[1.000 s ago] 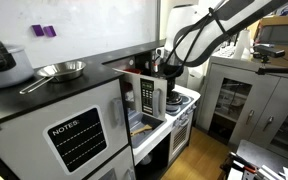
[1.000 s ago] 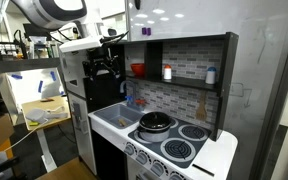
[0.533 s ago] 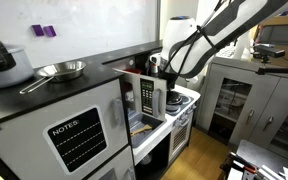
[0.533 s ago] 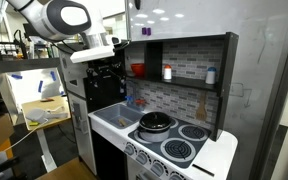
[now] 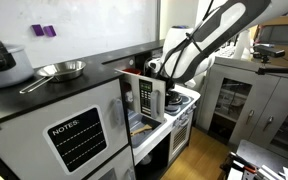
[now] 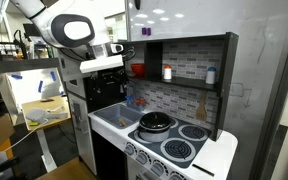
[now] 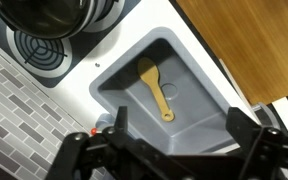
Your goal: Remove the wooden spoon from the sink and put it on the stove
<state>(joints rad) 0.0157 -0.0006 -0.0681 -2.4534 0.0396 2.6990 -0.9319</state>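
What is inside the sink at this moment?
In the wrist view, the wooden spoon lies on the grey floor of the sink; nothing else shows. The hand covers the basin's near edge.

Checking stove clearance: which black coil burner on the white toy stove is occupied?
The one beside the grey sink, under the round black pot; the other coils are bare.

In an exterior view arm (image 6: 72,30) swings twd 3 o'clock, its big joint now nearer toy kitchen (image 6: 184,42). In an exterior view gripper (image 5: 155,68) drifts twd 8 o'clock.
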